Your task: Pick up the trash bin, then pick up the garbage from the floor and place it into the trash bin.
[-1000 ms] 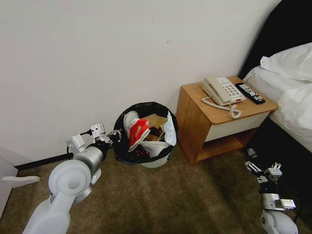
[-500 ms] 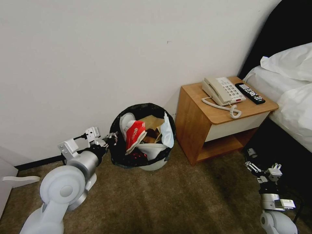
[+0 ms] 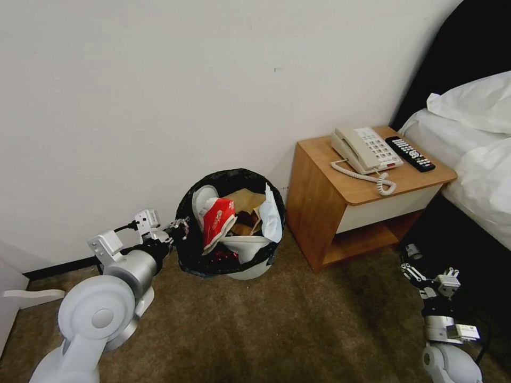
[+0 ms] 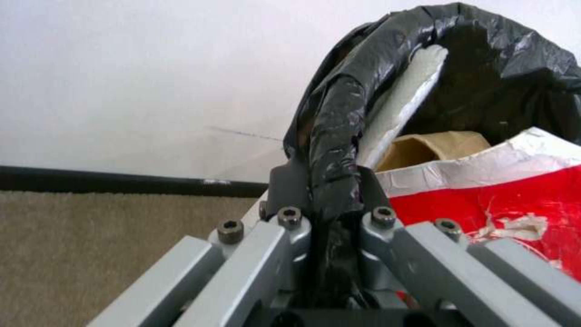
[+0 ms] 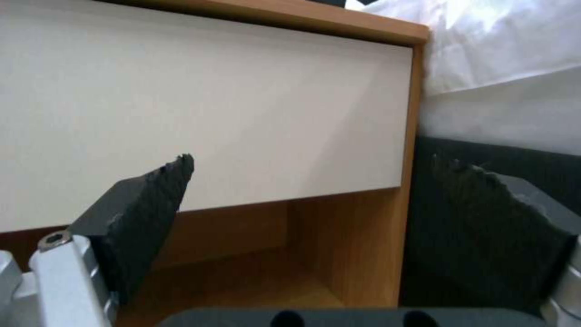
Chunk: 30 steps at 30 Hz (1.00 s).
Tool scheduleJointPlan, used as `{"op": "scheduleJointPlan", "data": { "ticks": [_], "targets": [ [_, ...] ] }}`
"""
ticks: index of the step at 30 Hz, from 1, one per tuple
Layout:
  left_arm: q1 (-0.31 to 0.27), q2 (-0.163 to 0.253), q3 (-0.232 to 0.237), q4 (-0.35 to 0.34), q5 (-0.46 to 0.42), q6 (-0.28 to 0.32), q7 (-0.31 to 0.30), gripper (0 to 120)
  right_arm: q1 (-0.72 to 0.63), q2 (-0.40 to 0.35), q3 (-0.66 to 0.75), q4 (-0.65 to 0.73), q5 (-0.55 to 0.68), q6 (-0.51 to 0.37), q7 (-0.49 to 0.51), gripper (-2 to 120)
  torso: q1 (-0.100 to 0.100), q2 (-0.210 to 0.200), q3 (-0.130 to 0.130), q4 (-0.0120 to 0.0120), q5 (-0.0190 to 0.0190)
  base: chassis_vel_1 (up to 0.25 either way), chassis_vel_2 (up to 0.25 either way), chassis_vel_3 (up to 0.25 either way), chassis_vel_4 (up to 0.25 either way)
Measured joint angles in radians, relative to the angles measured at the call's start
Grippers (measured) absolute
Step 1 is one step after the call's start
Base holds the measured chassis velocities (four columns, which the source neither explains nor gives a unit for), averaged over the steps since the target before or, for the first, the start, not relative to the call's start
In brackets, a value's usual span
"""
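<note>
trash bin [image 3: 250,270]: white, black bag folded over rim, tilted against the wall, just left of nightstand [image 3: 330,213] | garbage [image 3: 217,221]: red cup, brown bag, white pieces, all inside bin | floor [image 3: 277,330]: brown carpet

Glossy crinkled black plastic bag [image 4: 339,122] lines the trash bin [image 3: 250,272]; matt short-pile carpet [image 3: 277,324].

Round white plastic trash bin with black bag liner [image 3: 234,234] stands against the white wall [image 3: 159,106], wooden nightstand [image 3: 319,213] just beside it; narrow gap between. Bin mouth crowded: red paper cup [image 3: 217,219], white slipper [image 3: 201,198], brown paper bag [image 3: 250,202]. Beige-brown carpet floor [image 3: 277,330] in front lies open. White-sheeted bed [image 3: 474,159] blocks past the nightstand.
</note>
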Motion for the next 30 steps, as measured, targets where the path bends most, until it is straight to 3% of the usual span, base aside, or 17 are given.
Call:
{"op": "scheduleJointPlan", "data": {
  "ticks": [30],
  "targets": [
    [-0.003, -0.008, 0.0, 0.002, 0.001, -0.003, 0.003, 4, 0.007, 0.007, -0.014, 0.025, 0.0, 0.003, -0.018, 100, 0.0, 0.0, 0.0, 0.0, 0.0, -0.017, 0.016, 0.02, -0.018]
  ]
}}
